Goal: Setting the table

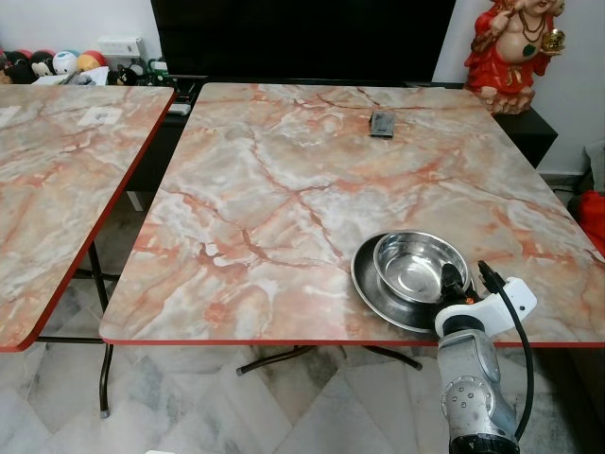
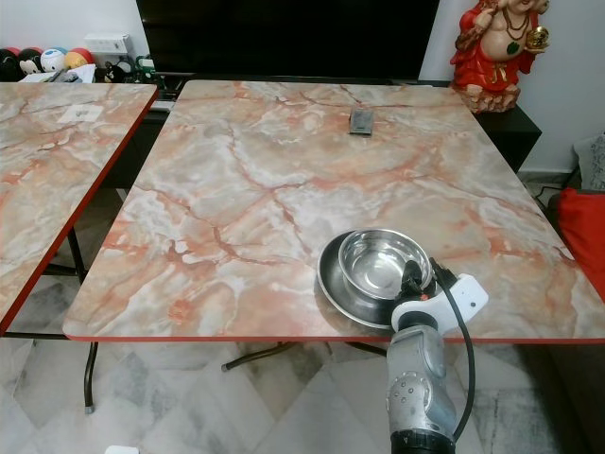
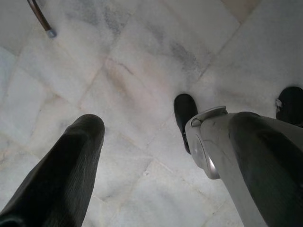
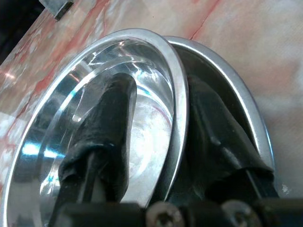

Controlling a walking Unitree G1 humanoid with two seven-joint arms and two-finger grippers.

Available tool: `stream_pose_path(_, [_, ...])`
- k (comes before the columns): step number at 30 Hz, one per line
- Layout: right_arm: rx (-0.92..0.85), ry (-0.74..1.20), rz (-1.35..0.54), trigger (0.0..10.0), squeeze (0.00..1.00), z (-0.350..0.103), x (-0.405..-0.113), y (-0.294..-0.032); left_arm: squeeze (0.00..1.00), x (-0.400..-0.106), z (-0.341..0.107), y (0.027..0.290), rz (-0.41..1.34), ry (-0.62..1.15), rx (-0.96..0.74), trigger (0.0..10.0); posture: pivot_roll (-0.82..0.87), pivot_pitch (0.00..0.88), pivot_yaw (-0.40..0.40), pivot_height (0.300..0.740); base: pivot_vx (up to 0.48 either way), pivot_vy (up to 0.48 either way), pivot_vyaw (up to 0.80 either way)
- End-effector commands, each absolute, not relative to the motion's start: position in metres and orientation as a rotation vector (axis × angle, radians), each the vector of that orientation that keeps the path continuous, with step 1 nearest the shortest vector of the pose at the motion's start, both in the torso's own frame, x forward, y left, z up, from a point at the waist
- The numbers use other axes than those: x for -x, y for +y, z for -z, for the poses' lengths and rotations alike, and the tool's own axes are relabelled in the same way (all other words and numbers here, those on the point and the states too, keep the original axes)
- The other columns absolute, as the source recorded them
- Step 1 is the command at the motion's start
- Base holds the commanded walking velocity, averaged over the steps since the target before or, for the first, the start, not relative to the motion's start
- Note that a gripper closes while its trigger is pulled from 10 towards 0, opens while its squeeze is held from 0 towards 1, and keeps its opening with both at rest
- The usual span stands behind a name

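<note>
A steel bowl (image 1: 416,265) sits inside a shallow steel plate (image 1: 371,284) near the front right edge of the marble-patterned table (image 1: 274,180). My right gripper (image 1: 452,282) reaches over the table edge and is open around the bowl's near rim. In the right wrist view one finger (image 4: 111,118) lies inside the bowl (image 4: 147,137) and the other finger (image 4: 213,132) sits outside it, above the plate (image 4: 236,94). My left gripper (image 3: 142,124) hangs open over the tiled floor with nothing between its fingers.
A small dark flat object (image 1: 382,124) lies at the table's far side. A second marble table (image 1: 57,170) stands to the left across a narrow gap. A red statue (image 1: 510,47) stands on a dark cabinet at the back right. Something red (image 1: 594,216) sits at the right edge.
</note>
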State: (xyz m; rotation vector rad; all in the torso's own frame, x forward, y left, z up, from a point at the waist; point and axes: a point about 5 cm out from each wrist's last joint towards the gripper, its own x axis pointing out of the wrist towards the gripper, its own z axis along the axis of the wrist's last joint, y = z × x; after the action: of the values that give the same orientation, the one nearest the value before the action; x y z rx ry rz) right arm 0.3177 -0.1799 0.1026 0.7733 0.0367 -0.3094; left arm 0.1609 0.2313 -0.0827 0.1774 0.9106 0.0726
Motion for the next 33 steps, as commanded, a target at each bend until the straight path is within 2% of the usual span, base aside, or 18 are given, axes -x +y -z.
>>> stream_pose_path(1, [-0.773, 0.06, 0.315, 10.0, 0.0, -0.0978, -0.3162, -0.1801, 0.0, -0.1545, 0.0858, 0.2308, -0.071, 0.934, -0.18, 10.0, 0.02, 0.123, -0.033, 0.74, 0.0, 0.0, 0.0])
stream_pose_path(10, [-0.765, 0.063, 0.304, 10.0, 0.0, -0.0983, -0.3144, -0.1767, 0.0, -0.1561, 0.0853, 0.2302, -0.069, 0.932, -0.179, 10.0, 0.01, 0.123, -0.034, 0.74, 0.0, 0.0, 0.0])
stream_pose_path(11, [-0.764, 0.065, 0.296, 10.0, 0.18, -0.0984, -0.314, -0.1749, 0.0, -0.1565, 0.0852, 0.2299, -0.069, 0.931, -0.179, 10.0, 0.01, 0.122, -0.036, 0.74, 0.0, 0.0, 0.0])
stream_pose_path(12, [-0.763, 0.066, 0.293, 10.0, 0.18, -0.0985, -0.3139, -0.1744, 0.0, -0.1567, 0.0852, 0.2298, -0.068, 0.931, -0.18, 10.0, 0.01, 0.122, -0.036, 0.74, 0.0, 0.0, 0.0])
stream_pose_path(13, [-0.762, 0.067, 0.292, 10.0, 0.47, -0.0984, -0.3137, -0.1738, 0.0, -0.1568, 0.0852, 0.2297, -0.069, 0.93, -0.179, 10.0, 0.01, 0.122, -0.037, 0.74, 0.0, 0.0, 0.0])
stream_pose_path(16, [-0.76, 0.068, 0.291, 10.0, 0.44, -0.0985, -0.3135, -0.1732, 0.0, -0.1569, 0.0852, 0.2294, -0.07, 0.93, -0.178, 10.0, 0.01, 0.122, -0.038, 0.74, 0.0, 0.0, 0.0])
stream_pose_path(18, [-0.749, 0.07, 0.289, 10.0, 0.23, -0.0989, -0.3127, -0.173, 0.0, -0.1569, 0.0853, 0.229, -0.07, 0.93, -0.177, 10.0, 0.01, 0.122, -0.038, 0.74, 0.0, 0.0, 0.0])
stream_pose_path(19, [-0.746, 0.07, 0.288, 10.0, 0.23, -0.0989, -0.3126, -0.173, 0.0, -0.1569, 0.0853, 0.2288, -0.07, 0.93, -0.177, 10.0, 0.0, 0.122, -0.039, 0.74, 0.0, 0.0, 0.0])
stream_pose_path(20, [-0.745, 0.07, 0.288, 10.0, 0.19, -0.0991, -0.3123, -0.173, 0.0, -0.1569, 0.0854, 0.2287, -0.07, 0.93, -0.177, 10.0, 0.0, 0.122, -0.039, 0.74, 0.0, 0.0, 0.0])
stream_pose_path(24, [-0.744, 0.07, 0.288, 10.0, 0.18, -0.0992, -0.3119, -0.173, 0.0, -0.1569, 0.0855, 0.2283, -0.069, 0.93, -0.177, 10.0, 0.0, 0.121, -0.039, 0.74, 0.0, 0.0, 0.0])
stream_pose_path(27, [-0.724, 0.065, 0.287, 10.0, 0.0, -0.1006, -0.311, -0.1732, 0.0, -0.1569, 0.0857, 0.2273, -0.069, 0.93, -0.174, 10.0, 0.0, 0.12, -0.041, 0.74, 0.0, 0.0, 0.0])
stream_pose_path(33, [-0.685, 0.049, 0.28, 10.0, 0.0, -0.1052, -0.3096, -0.1733, 0.0, -0.1568, 0.086, 0.2264, -0.067, 0.93, -0.174, 10.0, 0.0, 0.12, -0.04, 0.74, 0.0, 0.0, 0.0])
